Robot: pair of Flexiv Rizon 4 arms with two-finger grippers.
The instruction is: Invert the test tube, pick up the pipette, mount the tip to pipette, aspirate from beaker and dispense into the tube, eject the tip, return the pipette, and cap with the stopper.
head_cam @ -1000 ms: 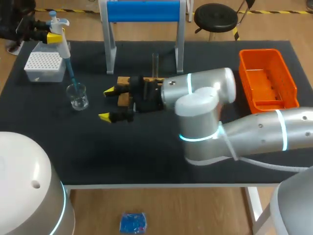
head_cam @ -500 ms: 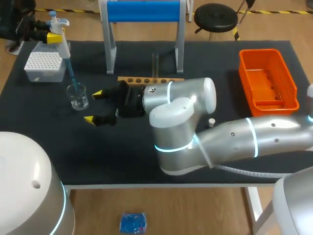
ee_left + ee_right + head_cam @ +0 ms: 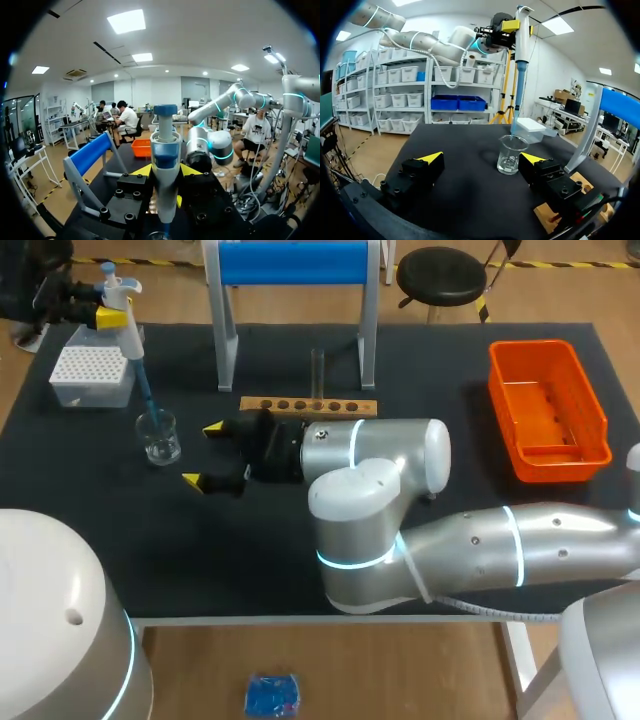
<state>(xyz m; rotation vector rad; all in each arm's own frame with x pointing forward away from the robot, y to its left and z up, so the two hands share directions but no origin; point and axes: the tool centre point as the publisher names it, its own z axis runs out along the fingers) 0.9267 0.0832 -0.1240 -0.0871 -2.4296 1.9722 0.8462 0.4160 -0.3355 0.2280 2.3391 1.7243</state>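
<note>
The left tool (image 3: 108, 314) grips the pipette (image 3: 122, 302), its tip (image 3: 147, 400) dipped in the beaker (image 3: 158, 437); the right tool (image 3: 203, 454) hangs spread open nearby. Aspirating appears under way; dispensing into the racked tube (image 3: 317, 368), ejecting and capping are left.

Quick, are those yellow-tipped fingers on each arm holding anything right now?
Left gripper: shut on the pipette.
Right gripper: open, holding nothing.
</note>
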